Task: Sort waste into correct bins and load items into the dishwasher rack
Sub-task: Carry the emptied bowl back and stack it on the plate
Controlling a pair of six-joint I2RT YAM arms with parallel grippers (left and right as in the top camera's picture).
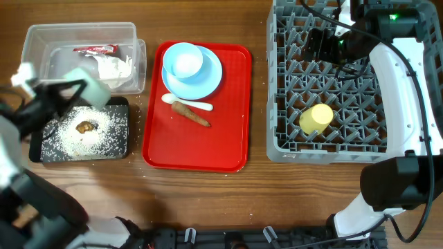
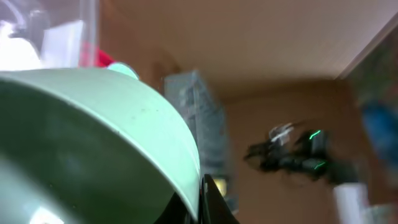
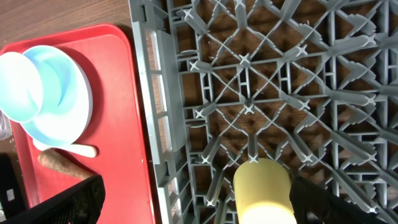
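My left gripper [image 1: 69, 93] is shut on the rim of a pale teal bowl [image 1: 88, 88], held tilted above the black tray [image 1: 83, 158] beside the clear tub [image 1: 41, 41]. The bowl [image 2: 93, 137] fills the lower left of the left wrist view. White crumbs [image 1: 69, 135] and a brown lump [image 1: 86, 126] lie in the black tray. The wrapper [image 1: 97, 50] and napkin [image 1: 114, 69] lie in the tub. My right gripper [image 1: 322, 43] hangs open over the rack [image 1: 325, 153], fingers [image 3: 196, 199] wide apart; the yellow cup [image 3: 261, 193] lies in the rack [image 3: 249, 81].
The red tray [image 1: 228, 138] carries the blue plate [image 1: 208, 83] with a second bowl [image 1: 183, 61] on it, the white spoon [image 1: 190, 104] and the brown stick [image 1: 192, 115]. The right wrist view shows them too: plate [image 3: 74, 106], bowl [image 3: 22, 87], stick [image 3: 59, 163].
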